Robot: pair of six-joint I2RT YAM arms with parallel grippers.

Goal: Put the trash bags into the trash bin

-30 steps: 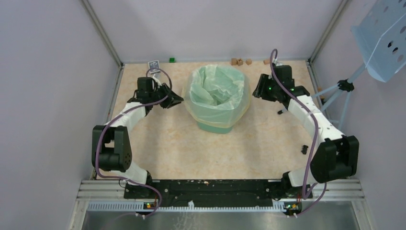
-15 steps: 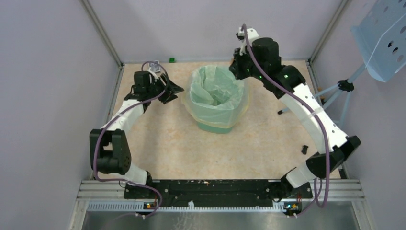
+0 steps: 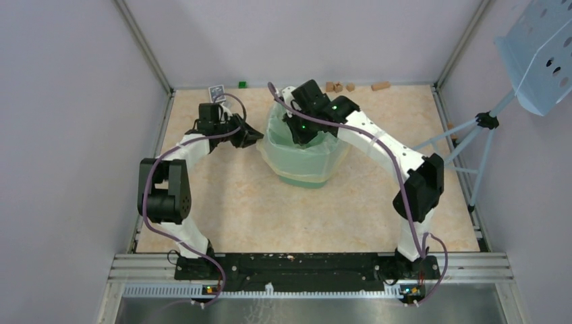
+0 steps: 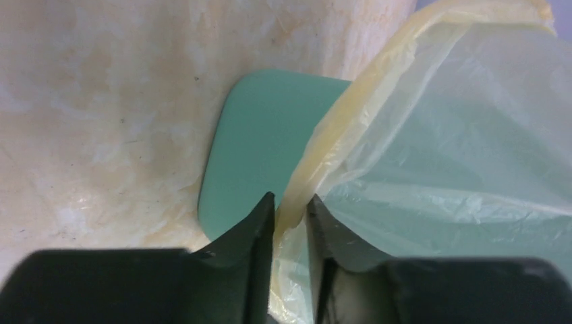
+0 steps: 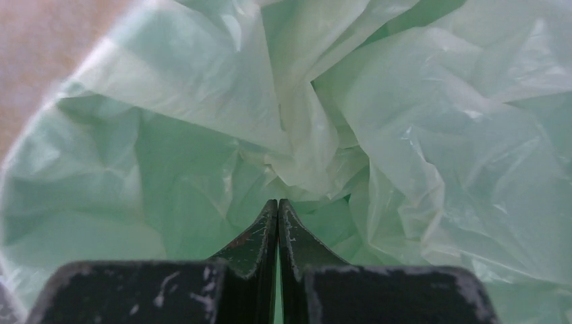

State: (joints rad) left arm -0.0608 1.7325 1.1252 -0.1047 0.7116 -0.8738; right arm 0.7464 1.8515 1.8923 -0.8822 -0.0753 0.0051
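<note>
— Fingers of L gripper: what's seen?
— Nearly closed, w/ the yellow rim band of the bag caught btwn them, just beside the bin wall on its left side. R gripper is clenched tight, nothing held, tips poked into the crumpled plastic inside the bin mouth.
— Bag position?
— Already seated in the bin, which stands upright mid-table. Rim is folded out over the mouth and hangs partway down the walls. Only the bin's base is left uncovered in the overhead view.
— How much is judged done?
— Most of it, prob. Lining is bunched in the middle, not pressed to the bottom, so pushing it down and evening out the rim are judged to be left.
— Surface and room?
— Table is mottled beige, stone-look. Small brown blocks, a green cube and a card are set along the far edge, well apart from the bin. Plain pale walls are seen on three sides, and a blue perforated panel on a stand at right.
</note>
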